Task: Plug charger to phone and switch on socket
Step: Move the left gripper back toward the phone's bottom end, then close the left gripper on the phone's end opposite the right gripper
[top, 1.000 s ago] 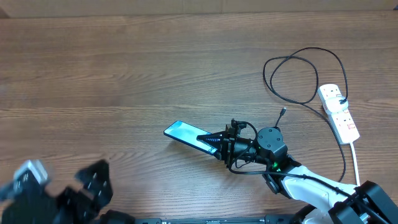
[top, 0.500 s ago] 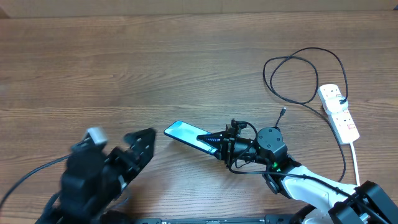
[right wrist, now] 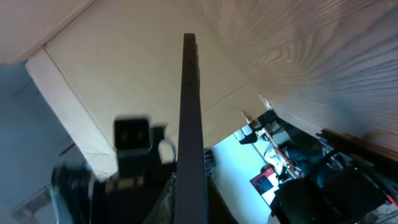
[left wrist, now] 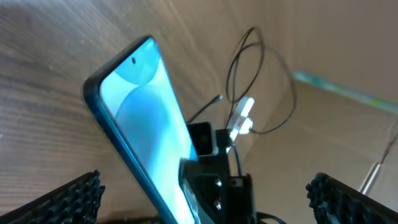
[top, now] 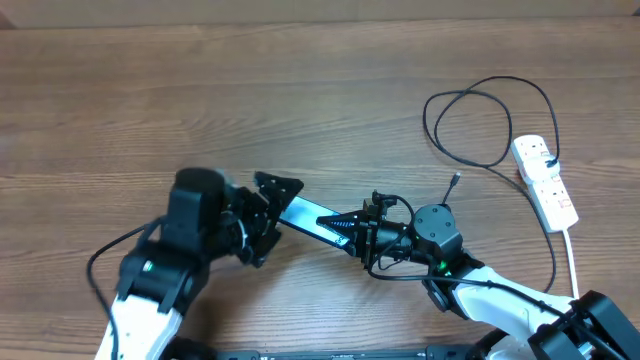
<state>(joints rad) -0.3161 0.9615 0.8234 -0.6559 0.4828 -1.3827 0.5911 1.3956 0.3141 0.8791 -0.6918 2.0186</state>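
Left gripper (top: 268, 215): hovering with jaws spread wide, the free end of the phone (top: 305, 212) sitting between its fingers, no contact showing
Right gripper (top: 340, 227): pinching the phone's other end across its thickness, its wrist view showing the slab edge-on between the fingers
Charger (top: 425, 118): looping loose on the table, well behind and to the side of the right gripper; thin and floppy, so I'm judging it won't push, and a pull on the loop would only be dragging slack
Phone: rigid, light, with glass face and slick edges; I'm judging it likely to be pivoting in a one-end pinch, so the left gripper should be closing on the free end across the edges, staying off the screen and off the port
Socket (top: 546, 181): lying far behind the right gripper, past the loop; hard plastic, light, likely sliding when pressed
Connector (top: 455, 181): lying just behind the right gripper's wrist; stiff, best pinched on the moulded body right behind the metal tip
Switch (top: 564, 204): small red patch, wanting one fingertip pressing straight down
Writing: nothing reading legibly on phone, socket or grippers
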